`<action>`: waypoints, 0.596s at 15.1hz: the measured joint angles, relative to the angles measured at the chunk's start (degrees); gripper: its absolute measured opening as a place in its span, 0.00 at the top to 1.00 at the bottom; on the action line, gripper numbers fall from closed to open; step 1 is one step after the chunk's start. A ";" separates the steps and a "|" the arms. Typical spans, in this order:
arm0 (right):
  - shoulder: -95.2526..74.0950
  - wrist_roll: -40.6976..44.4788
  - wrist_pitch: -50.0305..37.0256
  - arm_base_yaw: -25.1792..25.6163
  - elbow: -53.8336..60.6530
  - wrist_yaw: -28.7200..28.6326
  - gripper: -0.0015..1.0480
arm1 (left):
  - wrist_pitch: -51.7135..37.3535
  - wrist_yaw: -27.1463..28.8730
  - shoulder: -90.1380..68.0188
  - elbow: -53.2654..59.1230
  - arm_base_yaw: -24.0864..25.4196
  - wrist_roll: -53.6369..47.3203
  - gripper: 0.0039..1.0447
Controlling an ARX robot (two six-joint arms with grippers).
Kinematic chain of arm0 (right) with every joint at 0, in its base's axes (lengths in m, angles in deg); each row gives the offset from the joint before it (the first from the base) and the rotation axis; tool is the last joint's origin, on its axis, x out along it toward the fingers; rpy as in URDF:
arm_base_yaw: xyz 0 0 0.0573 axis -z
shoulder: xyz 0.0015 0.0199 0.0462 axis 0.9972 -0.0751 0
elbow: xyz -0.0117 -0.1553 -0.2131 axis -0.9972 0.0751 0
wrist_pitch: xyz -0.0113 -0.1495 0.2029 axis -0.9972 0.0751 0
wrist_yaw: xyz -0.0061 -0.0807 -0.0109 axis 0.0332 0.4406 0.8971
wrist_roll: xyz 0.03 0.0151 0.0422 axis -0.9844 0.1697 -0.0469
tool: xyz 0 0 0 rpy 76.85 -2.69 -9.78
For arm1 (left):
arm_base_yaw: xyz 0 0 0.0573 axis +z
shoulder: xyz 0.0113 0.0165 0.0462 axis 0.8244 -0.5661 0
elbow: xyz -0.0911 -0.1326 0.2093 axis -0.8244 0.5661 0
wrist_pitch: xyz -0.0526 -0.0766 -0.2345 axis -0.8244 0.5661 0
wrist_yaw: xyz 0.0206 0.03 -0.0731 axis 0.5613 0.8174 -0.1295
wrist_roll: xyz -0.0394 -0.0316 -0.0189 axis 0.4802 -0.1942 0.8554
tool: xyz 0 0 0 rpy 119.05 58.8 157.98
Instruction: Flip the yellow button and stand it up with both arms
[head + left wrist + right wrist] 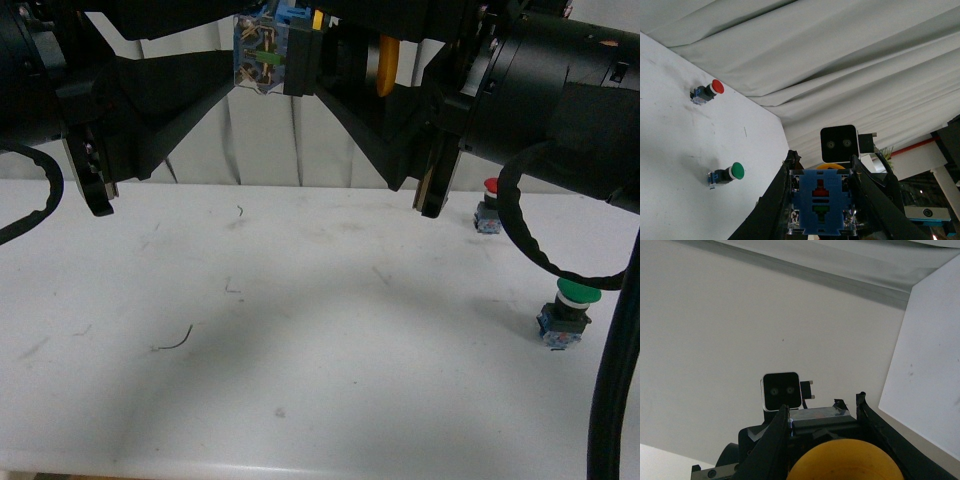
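**Yellow button held aloft, lying sideways**

Left gripper pinches the clear-blue block end. The button is well above the table, long axis horizontal, cap pointing to the robot's right. Right gripper clamps the cap end. Red-capped switch and green-capped switch stand far right.

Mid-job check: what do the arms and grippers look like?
The left arm and right arm are bulky black cylinders ending in tapering black fingers. A ribbed black cable loops from each. A white-edged black camera sits on each wrist.
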State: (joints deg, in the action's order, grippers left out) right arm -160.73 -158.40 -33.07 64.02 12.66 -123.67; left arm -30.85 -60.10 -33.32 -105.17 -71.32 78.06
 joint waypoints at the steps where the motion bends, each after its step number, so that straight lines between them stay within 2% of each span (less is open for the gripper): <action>1: 0.00 0.02 0.00 0.42 0.07 -0.15 0.65 | -0.07 0.07 -0.11 0.00 -0.09 0.13 0.72; 2: 0.00 0.07 -0.02 0.44 0.09 -0.24 0.65 | -0.22 0.11 -0.15 0.00 -0.13 0.37 0.72; 3: 0.02 0.09 -0.04 0.44 0.09 -0.22 0.65 | -0.66 0.00 -0.33 0.00 -0.09 0.55 0.65; 6: 0.02 0.57 0.52 0.87 0.66 0.09 0.65 | -2.64 -1.29 -0.44 -0.02 2.27 0.63 0.33; 7: 0.02 0.85 0.61 1.31 0.85 0.13 0.65 | -2.91 -1.81 -0.42 -0.39 4.46 1.11 0.21; 8: 0.02 1.05 0.61 2.29 0.85 0.17 0.65 | -3.06 -3.61 0.20 -0.72 8.92 2.47 0.04; 9: 0.02 1.07 0.61 2.80 1.01 0.24 0.65 | -3.37 -5.03 1.18 -0.72 11.78 3.23 0.07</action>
State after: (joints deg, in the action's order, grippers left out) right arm -160.71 -157.32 -32.45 66.82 13.67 -123.43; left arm -34.21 -65.13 -32.14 -105.89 -59.54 81.29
